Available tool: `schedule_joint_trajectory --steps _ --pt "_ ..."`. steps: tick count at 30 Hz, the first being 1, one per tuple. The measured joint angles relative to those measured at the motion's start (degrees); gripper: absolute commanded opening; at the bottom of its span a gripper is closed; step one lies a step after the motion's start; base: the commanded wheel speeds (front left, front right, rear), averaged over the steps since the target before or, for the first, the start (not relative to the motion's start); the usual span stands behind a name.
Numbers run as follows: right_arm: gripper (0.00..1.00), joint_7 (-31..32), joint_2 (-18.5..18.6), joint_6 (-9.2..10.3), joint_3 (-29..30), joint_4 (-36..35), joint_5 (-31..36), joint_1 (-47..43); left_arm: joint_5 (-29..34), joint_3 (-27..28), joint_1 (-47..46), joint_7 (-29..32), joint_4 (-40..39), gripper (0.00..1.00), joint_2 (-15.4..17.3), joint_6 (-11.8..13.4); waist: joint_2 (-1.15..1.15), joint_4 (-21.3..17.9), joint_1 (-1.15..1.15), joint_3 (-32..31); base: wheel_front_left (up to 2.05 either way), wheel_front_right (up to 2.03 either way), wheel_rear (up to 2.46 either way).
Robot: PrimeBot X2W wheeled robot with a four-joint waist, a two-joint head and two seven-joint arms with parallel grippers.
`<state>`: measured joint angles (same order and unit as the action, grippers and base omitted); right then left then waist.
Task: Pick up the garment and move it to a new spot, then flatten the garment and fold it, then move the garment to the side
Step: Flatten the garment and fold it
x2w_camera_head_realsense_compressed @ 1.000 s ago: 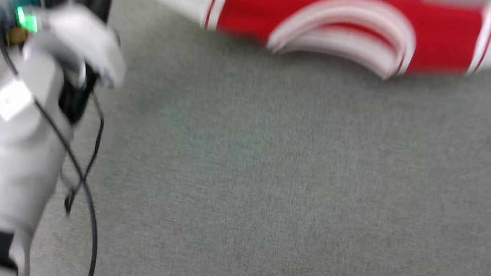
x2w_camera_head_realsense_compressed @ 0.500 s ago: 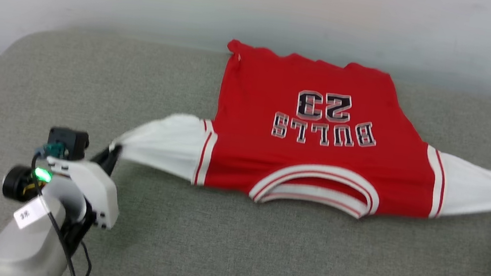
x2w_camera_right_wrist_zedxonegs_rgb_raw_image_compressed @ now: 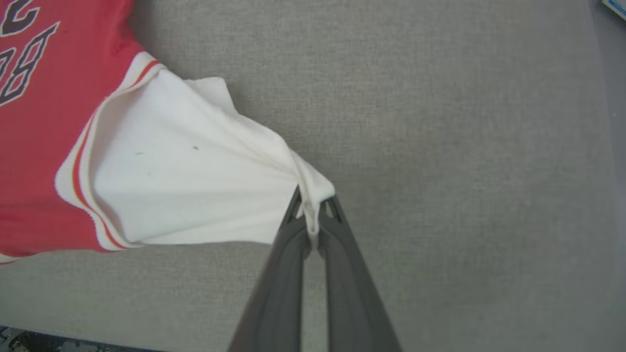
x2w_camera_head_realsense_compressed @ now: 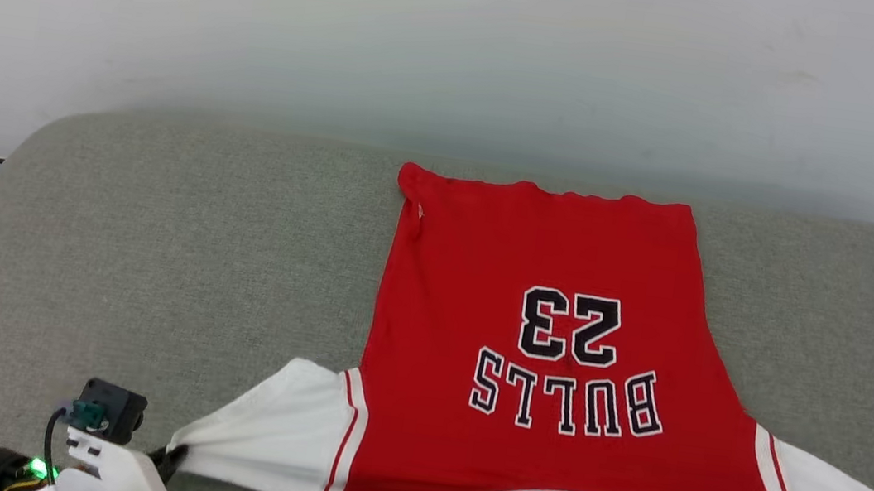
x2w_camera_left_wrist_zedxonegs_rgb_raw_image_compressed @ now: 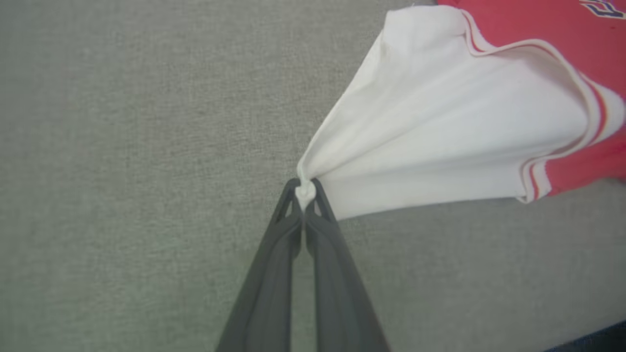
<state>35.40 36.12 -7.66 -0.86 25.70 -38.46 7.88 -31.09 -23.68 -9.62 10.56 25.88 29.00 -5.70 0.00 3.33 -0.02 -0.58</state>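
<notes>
Here the garment [x2w_camera_head_realsense_compressed: 533,349] lies spread, lettering up, on the grey cushion [x2w_camera_head_realsense_compressed: 154,244] — the left gripper [x2w_camera_left_wrist_zedxonegs_rgb_raw_image_compressed: 305,188] pinches one white sleeve tip, the right gripper [x2w_camera_right_wrist_zedxonegs_rgb_raw_image_compressed: 313,208] pinches the other, both sleeves pulled taut.

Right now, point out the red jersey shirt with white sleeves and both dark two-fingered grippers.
red jersey shirt with white sleeves [x2w_camera_head_realsense_compressed: 554,243]: head view, plain red body.
left gripper [x2w_camera_left_wrist_zedxonegs_rgb_raw_image_compressed: 305,188]: left wrist view, between fingertips pinching a white sleeve end.
right gripper [x2w_camera_right_wrist_zedxonegs_rgb_raw_image_compressed: 315,208]: right wrist view, between fingertips pinching the other sleeve.
</notes>
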Motion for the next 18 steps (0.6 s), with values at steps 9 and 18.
schedule_joint_trajectory --steps 9,18 --pt "0.0 9.5 -3.2 0.03 8.8 -11.3 3.0 -10.9 -4.3 1.5 12.4 11.1 -18.7 0.0 4.6 6.5 0.0 -0.7 0.01 0.3 0.0 0.0 0.0" --pt "0.2 13.4 -6.7 0.11 12.8 -18.4 6.6 -11.9 -5.7 1.7 15.5 15.6 -31.8 0.0 5.6 9.5 0.0 -0.7 0.02 1.7 0.0 0.0 0.0"
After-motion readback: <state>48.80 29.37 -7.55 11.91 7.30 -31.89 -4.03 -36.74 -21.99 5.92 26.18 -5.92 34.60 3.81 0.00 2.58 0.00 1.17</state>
